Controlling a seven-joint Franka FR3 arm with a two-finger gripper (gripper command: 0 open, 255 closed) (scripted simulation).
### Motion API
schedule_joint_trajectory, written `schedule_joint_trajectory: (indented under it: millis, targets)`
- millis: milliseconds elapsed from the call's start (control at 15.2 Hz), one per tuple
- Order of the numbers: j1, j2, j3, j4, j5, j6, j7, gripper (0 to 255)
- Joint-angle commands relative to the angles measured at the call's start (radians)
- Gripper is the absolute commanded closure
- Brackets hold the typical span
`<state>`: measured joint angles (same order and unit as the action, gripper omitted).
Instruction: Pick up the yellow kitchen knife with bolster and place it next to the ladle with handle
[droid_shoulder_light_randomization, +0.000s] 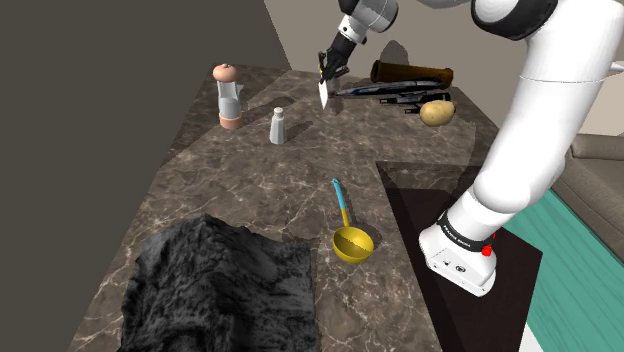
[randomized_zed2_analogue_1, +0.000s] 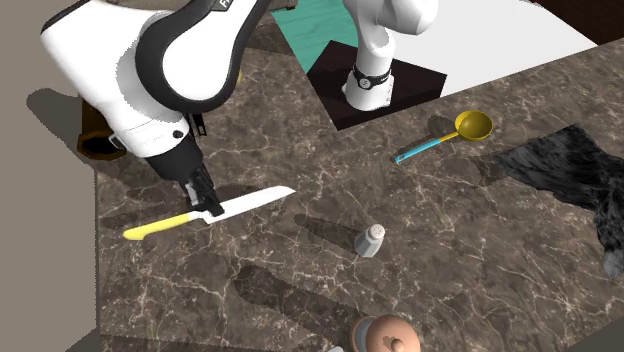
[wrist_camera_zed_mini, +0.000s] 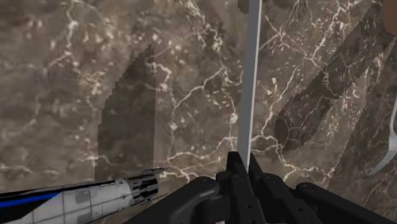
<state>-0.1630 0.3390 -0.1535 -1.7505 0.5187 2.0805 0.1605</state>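
Note:
My black gripper (droid_shoulder_light_randomization: 331, 66) is shut on the knife (droid_shoulder_light_randomization: 323, 92) and holds it in the air above the far part of the marble counter (droid_shoulder_light_randomization: 240, 190), the white blade about level. In the second exterior view the gripper (randomized_zed2_analogue_1: 209, 206) clasps the knife (randomized_zed2_analogue_1: 250, 203) where the white blade meets the yellow handle. In the wrist view the thin blade (wrist_camera_zed_mini: 250, 83) runs straight out from between the shut fingers (wrist_camera_zed_mini: 236, 184). The ladle (droid_shoulder_light_randomization: 346, 228) has a yellow bowl and a blue handle. It lies on the counter nearer the stand, well apart from the knife, and appears as ladle (randomized_zed2_analogue_1: 445, 137).
A pepper mill (droid_shoulder_light_randomization: 229, 95) and a salt shaker (droid_shoulder_light_randomization: 278, 126) stand at the shoulder view's left of the knife. A brown cylinder (droid_shoulder_light_randomization: 410, 72), dark utensils (droid_shoulder_light_randomization: 385, 92) and a potato (droid_shoulder_light_randomization: 436, 112) lie behind. A black cloth (droid_shoulder_light_randomization: 220, 290) covers the near corner.

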Motion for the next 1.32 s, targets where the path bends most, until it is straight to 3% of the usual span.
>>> schedule_joint_trajectory:
  millis: [0,726,1254]
  targets:
    - [-0.001,-0.01,-0.002,0.011,-0.007,-0.02,0.009,255]
    - [-0.001,-0.05,-0.011,0.086,-0.037,-0.125,0.062,255]
    - [0.107,-0.246,0.047,-0.187,-0.059,0.017,0.183,255]
